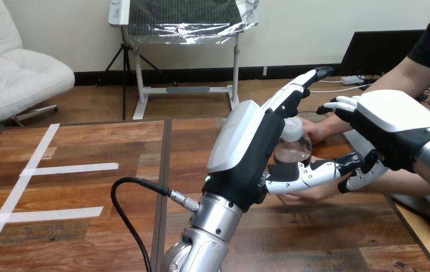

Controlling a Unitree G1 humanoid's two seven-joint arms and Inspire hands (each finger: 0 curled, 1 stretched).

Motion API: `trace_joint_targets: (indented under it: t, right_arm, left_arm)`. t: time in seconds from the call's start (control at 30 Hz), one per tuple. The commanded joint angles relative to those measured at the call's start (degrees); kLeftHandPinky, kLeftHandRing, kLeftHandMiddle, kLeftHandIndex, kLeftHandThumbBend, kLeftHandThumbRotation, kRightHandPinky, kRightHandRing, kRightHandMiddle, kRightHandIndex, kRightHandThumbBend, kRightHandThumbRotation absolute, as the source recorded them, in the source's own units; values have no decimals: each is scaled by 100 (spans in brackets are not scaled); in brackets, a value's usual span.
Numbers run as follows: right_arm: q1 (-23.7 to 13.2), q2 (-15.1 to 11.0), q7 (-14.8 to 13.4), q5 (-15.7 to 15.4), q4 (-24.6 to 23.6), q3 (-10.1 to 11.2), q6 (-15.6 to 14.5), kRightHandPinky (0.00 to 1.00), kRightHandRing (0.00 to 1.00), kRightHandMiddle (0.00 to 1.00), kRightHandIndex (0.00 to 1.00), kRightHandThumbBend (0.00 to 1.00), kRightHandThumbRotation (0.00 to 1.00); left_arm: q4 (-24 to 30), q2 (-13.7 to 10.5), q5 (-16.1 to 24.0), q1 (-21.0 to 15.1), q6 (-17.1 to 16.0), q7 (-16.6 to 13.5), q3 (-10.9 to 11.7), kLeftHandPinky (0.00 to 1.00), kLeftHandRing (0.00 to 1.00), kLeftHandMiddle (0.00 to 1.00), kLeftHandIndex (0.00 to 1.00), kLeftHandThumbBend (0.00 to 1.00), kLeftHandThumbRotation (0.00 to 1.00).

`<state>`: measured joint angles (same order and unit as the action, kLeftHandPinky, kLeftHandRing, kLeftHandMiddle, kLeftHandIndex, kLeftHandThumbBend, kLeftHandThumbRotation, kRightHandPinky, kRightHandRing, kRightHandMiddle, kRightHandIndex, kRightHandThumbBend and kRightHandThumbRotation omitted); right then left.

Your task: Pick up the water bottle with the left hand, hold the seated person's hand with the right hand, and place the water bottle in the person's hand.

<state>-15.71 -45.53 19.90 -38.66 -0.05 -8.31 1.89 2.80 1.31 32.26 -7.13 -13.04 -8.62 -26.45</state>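
Wood-grain table, clear rounded bottle behind glossy L hand

No text, number, brand or sign can be read anywhere in the frame. The water bottle at centre right shows no print that can be made out, and the white tape strips on the counter at the left are plain.
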Motion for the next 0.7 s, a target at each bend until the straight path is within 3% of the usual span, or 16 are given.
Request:
trace_joint_targets:
  t: [0.0, 0.67]
  right_arm:
    - [-152, -152, -29, -43, -310, 257, -39, 89, 95, 95, 89, 88, 0]
    - [-176, -145, -48, -35, -287, 243, -33, 88, 94, 94, 87, 89, 0]
  left_arm:
    - [272, 48, 47, -161, -34, -31, 55, 76, 85, 91, 89, 69, 49]
    - [360, 49, 5, -131, 78, 83, 82, 76, 86, 91, 90, 70, 50]
